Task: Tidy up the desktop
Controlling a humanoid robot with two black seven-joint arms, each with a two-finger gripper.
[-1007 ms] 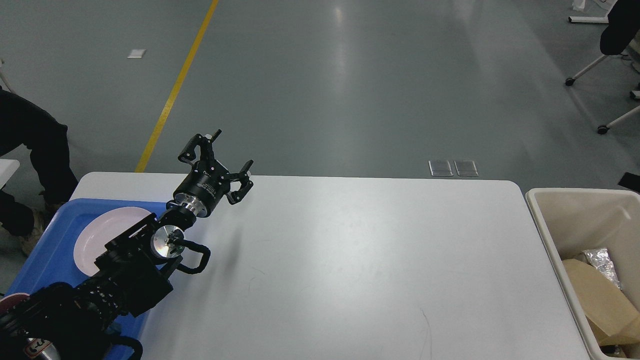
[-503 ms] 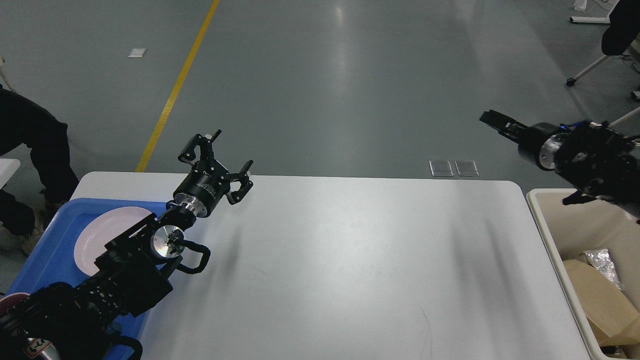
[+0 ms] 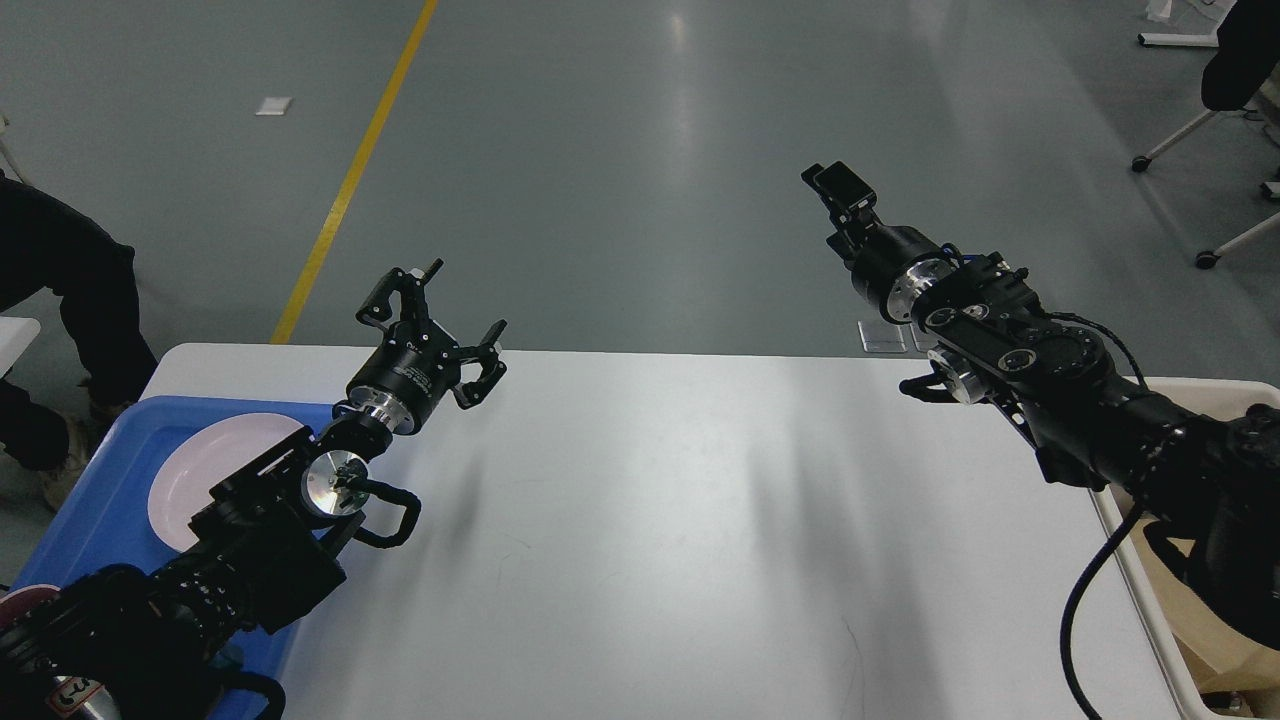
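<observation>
The white desktop (image 3: 650, 520) fills the middle of the head view, and nothing lies on its bare surface. My left gripper (image 3: 447, 310) hovers over the desktop's far left part with its fingers spread open and empty. My right gripper (image 3: 838, 187) is raised above and beyond the desktop's far right edge and points up and left. It is seen small and dark, so I cannot tell its two fingers apart. It holds nothing that I can see.
A blue tray (image 3: 105, 480) with a white plate (image 3: 200, 465) sits at the desktop's left end, partly under my left arm. A beige bin (image 3: 1205, 388) holding brown cardboard (image 3: 1230, 655) stands at the right, mostly behind my right arm. A person (image 3: 60, 290) sits at far left.
My right arm has swung in from the right, out of view a second ago, to above the desktop's far right corner. My left arm has not moved.
</observation>
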